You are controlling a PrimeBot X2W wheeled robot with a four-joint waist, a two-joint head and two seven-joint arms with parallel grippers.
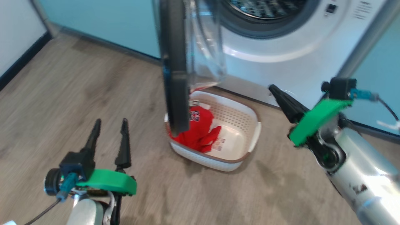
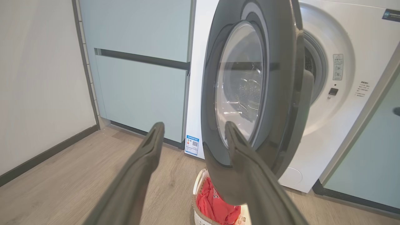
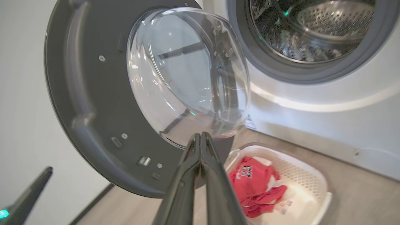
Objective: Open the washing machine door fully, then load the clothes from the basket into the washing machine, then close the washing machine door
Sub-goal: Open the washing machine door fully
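The washing machine [image 1: 312,47] stands at the top of the head view with its drum [image 3: 315,28] exposed. The washing machine door [image 1: 175,65] stands swung out edge-on above the basket [image 1: 247,122], its glass bowl [image 3: 187,75] facing the drum. Red clothes [image 1: 200,131], a jersey marked "23" among them [image 3: 250,181], lie in the basket's left half. My left gripper [image 1: 111,123] is open at the lower left, apart from the door's outer face [image 2: 281,93]. My right gripper [image 1: 272,87] is shut on nothing, right of the basket, its tips [image 3: 200,136] pointing at the glass bowl.
Pale teal cabinets [image 2: 140,62] flank the machine on the left, and another teal panel [image 1: 384,62] stands to its right. A white wall with dark skirting [image 1: 18,62] runs along the far left. The wooden floor [image 1: 78,93] stretches left of the basket.
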